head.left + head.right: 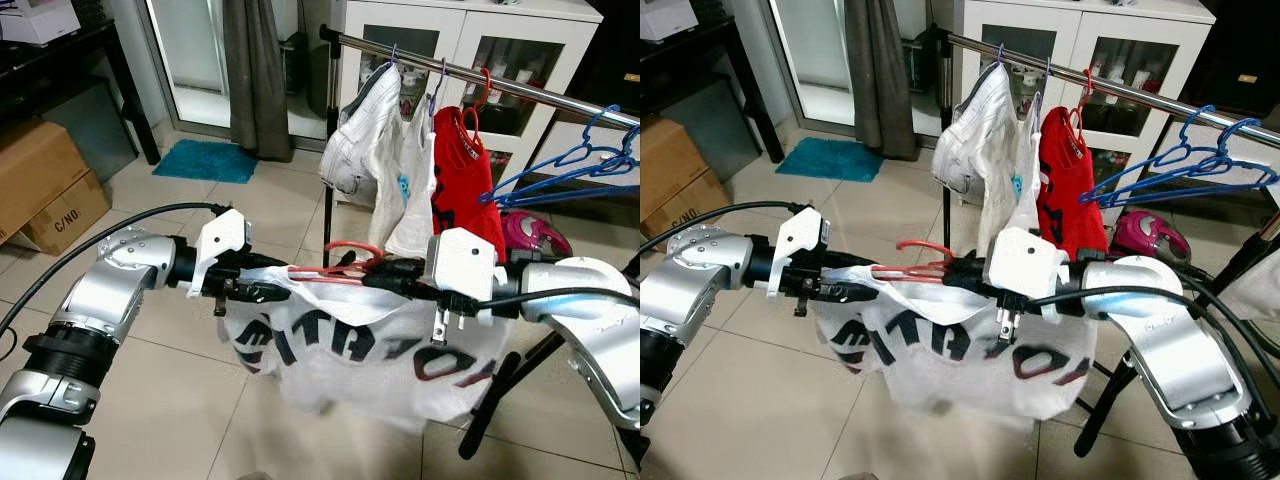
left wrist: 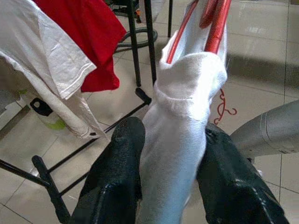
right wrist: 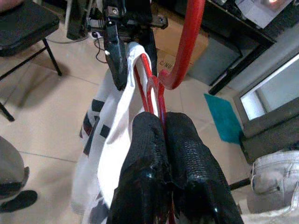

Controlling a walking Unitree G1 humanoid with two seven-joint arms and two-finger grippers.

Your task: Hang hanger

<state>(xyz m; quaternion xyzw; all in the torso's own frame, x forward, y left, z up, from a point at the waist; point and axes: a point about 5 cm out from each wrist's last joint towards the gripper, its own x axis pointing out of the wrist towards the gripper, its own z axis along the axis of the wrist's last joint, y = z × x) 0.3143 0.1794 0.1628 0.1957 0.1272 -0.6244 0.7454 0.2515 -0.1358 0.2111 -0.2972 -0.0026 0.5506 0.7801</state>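
Observation:
A red hanger carries a white T-shirt with black letters, held level in front of me between both grippers. My left gripper is open around the shirt's shoulder end, cloth bunched between its fingers. My right gripper is shut on the hanger's red wire just below the hook. The clothes rail runs beyond and above, about a forearm's length away. It carries white garments, a red shirt and bare blue hangers.
The rack's black legs slant to the floor below my right arm. A pink appliance lies behind them. Cardboard boxes stand at the left, a teal mat and curtain farther back, a white cabinet behind the rail.

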